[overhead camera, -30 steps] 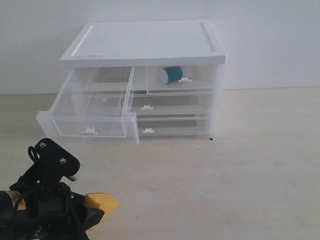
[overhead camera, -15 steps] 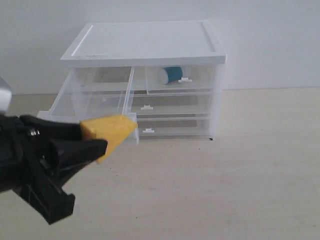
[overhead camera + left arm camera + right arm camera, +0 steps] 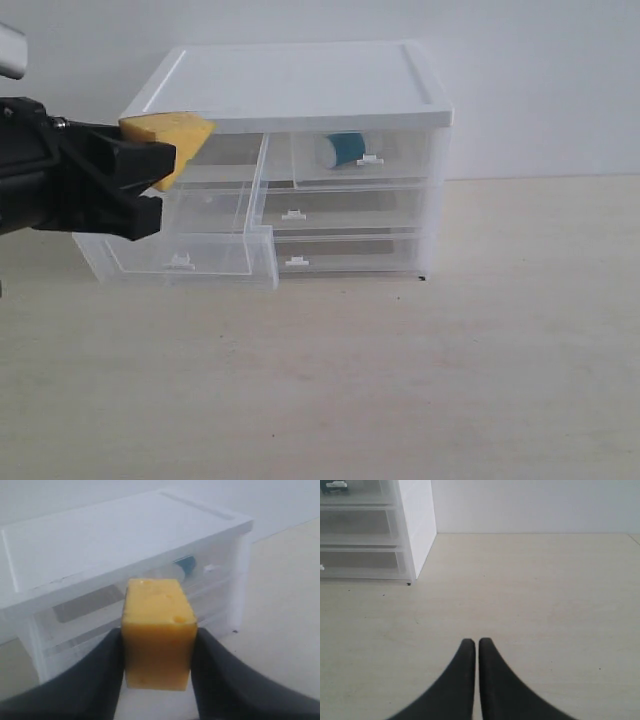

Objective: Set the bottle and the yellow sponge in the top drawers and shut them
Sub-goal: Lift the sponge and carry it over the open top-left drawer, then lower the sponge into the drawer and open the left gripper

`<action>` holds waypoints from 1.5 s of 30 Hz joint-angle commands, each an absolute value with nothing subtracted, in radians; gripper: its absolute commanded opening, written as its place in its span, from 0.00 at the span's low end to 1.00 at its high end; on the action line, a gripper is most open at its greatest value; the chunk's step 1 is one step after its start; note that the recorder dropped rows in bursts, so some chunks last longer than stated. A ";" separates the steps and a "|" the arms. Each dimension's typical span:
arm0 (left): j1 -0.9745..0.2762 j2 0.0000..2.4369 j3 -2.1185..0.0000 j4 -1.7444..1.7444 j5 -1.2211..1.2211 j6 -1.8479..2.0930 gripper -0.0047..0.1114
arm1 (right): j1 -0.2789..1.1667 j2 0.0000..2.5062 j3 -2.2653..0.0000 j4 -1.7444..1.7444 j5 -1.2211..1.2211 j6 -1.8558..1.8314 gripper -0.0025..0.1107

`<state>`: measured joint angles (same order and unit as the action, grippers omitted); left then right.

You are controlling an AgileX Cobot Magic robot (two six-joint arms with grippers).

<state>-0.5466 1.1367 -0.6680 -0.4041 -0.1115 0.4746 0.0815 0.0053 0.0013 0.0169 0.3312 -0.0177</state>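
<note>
**Status.** Your left gripper (image 3: 150,180) is clamped on the yellow sponge (image 3: 172,132), one finger on each side face. The sponge hangs in front of the cabinet (image 3: 290,85), level with its top-left front edge and apparently over the pulled-out top-left drawer (image 3: 180,245). Depth can't be confirmed from the exterior view. The top-right drawer (image 3: 365,165) is shut, w/ the bottle (image 3: 343,149) lying inside. The right gripper (image 3: 477,650) is fully closed and empty, held above the table (image 3: 450,350), well off the cabinet's right side.

**Hazards.**
- Early release – if the sponge isn't past the drawer's front wall, it will likely land on the rim or drop to the table in front of the cabinet.
- Overreach – push in too far and the sponge tip or a finger may strike the cabinet's white top lip; the cabinet looks light and could slide.
- Descent – a finger catching the clear drawer wall could tilt or dislodge a drawer that is this far out.
- Rebound – squeezed foam may spring on release and hop out.

**Sponge appearance.** Orange-yellow foam w/ small pits. It shows a blocky flat face to the wrist cam, and its wedge tip points toward the cabinet in the exterior view.
</note>
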 commanded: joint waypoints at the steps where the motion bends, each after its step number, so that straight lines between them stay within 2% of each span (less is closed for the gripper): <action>1: -0.488 1.242 -0.715 -0.402 -0.134 0.487 0.08 | 0.079 0.000 0.000 0.012 0.323 -0.020 0.02; 18: -0.472 1.478 -0.792 -0.402 -0.142 0.516 0.08 | 0.079 0.000 0.000 0.012 0.323 -0.020 0.02; 20: -0.471 1.478 -0.792 -0.402 -0.145 0.516 0.15 | 0.079 0.000 0.000 0.012 0.323 -0.020 0.02; 21: -0.471 1.478 -0.792 -0.402 -0.145 0.516 0.25 | 0.079 0.000 0.000 0.012 0.323 -0.020 0.02; 25: -0.471 1.478 -0.792 -0.402 -0.151 0.512 0.50 | 0.079 0.000 0.000 0.012 0.323 -0.020 0.02; 28: -0.471 1.478 -0.792 -0.402 -0.165 0.493 0.58 | 0.079 0.000 0.000 0.012 0.323 -0.020 0.02; 30: -0.471 1.460 -0.792 -0.402 -0.165 0.493 0.60 | 0.079 0.000 0.000 0.012 0.323 -0.020 0.02; 34: -0.471 1.355 -0.792 -0.402 -0.131 0.493 0.58 | 0.079 0.000 0.000 0.012 0.323 -0.020 0.02; 36: -0.471 1.299 -0.792 -0.402 -0.088 0.493 0.51 | 0.079 0.000 0.000 0.012 0.323 -0.020 0.02; 37: -0.471 1.277 -0.792 -0.402 -0.057 0.494 0.46 | 0.079 0.000 0.000 0.012 0.323 -0.020 0.02; 40: -0.471 1.208 -0.792 -0.402 0.071 0.524 0.20 | 0.079 0.000 0.000 0.012 0.323 -0.020 0.02; 41: -0.471 1.186 -0.792 -0.399 0.136 0.524 0.08 | 0.079 0.000 0.000 0.012 0.323 -0.020 0.02; 45: -0.471 1.163 -0.792 -0.399 0.322 0.524 0.08 | 0.079 0.000 0.000 0.012 0.323 -0.020 0.02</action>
